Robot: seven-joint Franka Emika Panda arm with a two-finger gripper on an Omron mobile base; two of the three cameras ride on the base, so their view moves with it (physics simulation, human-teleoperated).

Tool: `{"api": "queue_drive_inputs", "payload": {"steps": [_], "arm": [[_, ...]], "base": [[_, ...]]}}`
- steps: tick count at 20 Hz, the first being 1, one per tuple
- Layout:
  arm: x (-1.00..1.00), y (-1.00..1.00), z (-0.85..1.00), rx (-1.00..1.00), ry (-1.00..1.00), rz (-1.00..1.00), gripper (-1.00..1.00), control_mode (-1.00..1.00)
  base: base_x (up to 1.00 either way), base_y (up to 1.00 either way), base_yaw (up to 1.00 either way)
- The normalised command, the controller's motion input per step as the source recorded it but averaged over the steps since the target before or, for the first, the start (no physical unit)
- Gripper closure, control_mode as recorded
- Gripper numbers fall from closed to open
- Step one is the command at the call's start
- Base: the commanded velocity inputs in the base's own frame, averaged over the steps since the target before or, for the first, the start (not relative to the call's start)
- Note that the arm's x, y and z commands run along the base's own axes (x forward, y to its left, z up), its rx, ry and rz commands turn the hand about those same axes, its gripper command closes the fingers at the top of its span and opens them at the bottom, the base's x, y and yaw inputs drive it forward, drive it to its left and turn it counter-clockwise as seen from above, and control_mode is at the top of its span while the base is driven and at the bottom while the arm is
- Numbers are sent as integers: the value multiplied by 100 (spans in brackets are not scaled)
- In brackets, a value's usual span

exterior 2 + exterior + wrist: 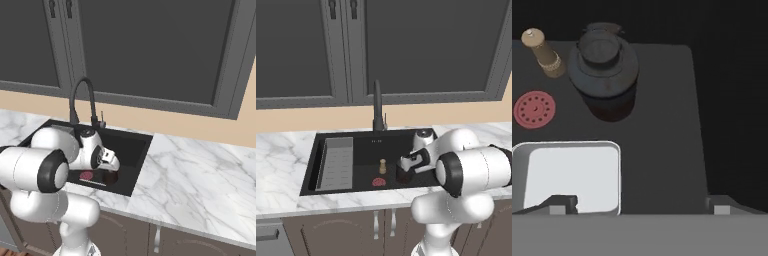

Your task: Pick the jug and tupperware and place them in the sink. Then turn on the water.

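Black sink basin (363, 147) already holds the squat dark lidded jug (603, 70) and pale translucent tupperware (569, 176); my gripper (639, 204) hangs wide open, empty. Next: reach the black gooseneck faucet (377, 107).

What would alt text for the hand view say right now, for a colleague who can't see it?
Looking down into the black sink, the open gripper hangs over the floor beside the pale tupperware, holding nothing. Beyond stands the dark lidded jug, upright, with a red disc and a wooden pepper mill to its side.
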Motion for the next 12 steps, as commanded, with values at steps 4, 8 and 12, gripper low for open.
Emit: {"api": "queue_drive_inputs", "payload": {"steps": [4, 8, 12], "arm": [[-11, -9, 25, 0, 0, 12, -100, -100], [-15, -7, 33, 2, 0, 11, -100, -100], [-19, -1, 33, 2, 0, 10, -100, -100]], "base": [[0, 0, 0], [0, 0, 0], [0, 0, 0]]}}
